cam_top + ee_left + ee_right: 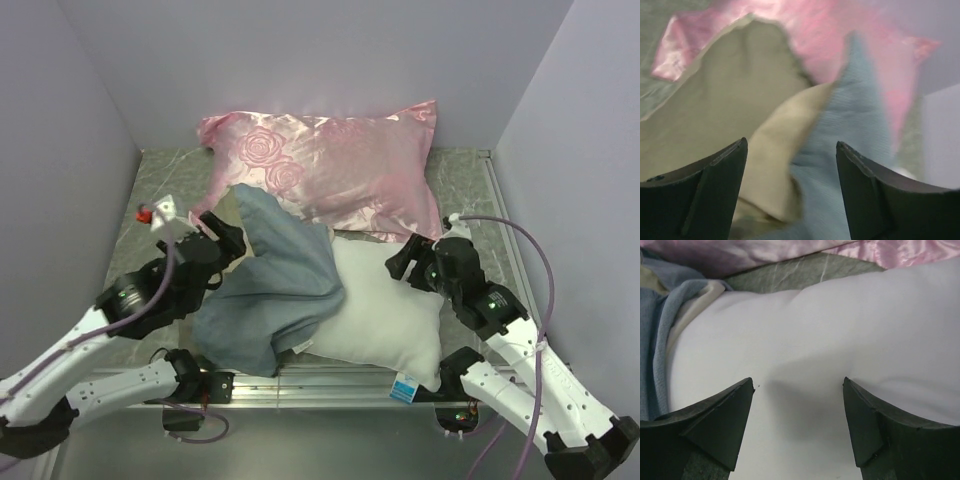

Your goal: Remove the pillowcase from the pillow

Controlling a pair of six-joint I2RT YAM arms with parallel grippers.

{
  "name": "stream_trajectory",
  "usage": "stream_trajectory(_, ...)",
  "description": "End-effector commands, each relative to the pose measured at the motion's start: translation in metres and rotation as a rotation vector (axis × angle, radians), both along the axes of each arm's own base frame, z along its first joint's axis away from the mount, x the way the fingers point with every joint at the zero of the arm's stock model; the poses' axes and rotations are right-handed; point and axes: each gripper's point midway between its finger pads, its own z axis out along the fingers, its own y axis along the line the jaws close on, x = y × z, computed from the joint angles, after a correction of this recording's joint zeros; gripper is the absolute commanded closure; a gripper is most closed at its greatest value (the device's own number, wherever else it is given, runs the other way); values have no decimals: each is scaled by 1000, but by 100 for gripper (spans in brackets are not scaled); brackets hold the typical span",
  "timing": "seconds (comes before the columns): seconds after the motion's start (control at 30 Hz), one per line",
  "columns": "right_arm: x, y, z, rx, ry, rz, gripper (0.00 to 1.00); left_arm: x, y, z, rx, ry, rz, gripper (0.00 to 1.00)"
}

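Pillowcase [275,290] heaped near-left of centre, blue-grey face up, tan inner side showing at far edge, draped over left end of pillow [390,310]. Pillow near-right, mostly bare, tag at near corner. Left arm bent in from left, left gripper [228,238] at far-left edge of the fabric, jaws spread wide, gripping nothing. Right arm folded in from right, right gripper [405,262] at pillow's far-right edge, jaws likewise wide, empty, over white cloth. Pink satin pillow [330,165] far, behind both.
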Motion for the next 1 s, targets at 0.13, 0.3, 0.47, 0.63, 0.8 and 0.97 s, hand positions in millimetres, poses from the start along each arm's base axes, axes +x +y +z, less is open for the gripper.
stream_trajectory(0.13, 3, 26, 19, 1, -28, 43, 21, 19, -67, -71, 29, 140, -383, 33)
stream_trajectory(0.3, 1, 32, 16, 7, -28, 52, 21, -19, -139, -29, -32, 41, -641, 31)
stream_trajectory(0.47, 3, 38, 6, -4, -10, 56, 21, -51, -190, -48, 0, 108, -764, 28)
stream_trajectory(0.63, 5, 39, -5, -15, 9, 54, 21, -60, -192, -81, 51, 151, -702, 23)
stream_trajectory(0.8, 5, 38, -14, -24, 18, 50, 21, -29, -122, -43, 183, 59, -419, 20)
stream_trajectory(0.97, 5, 43, -17, -26, 26, 58, 21, -6, -55, -19, 279, 89, -156, 17)
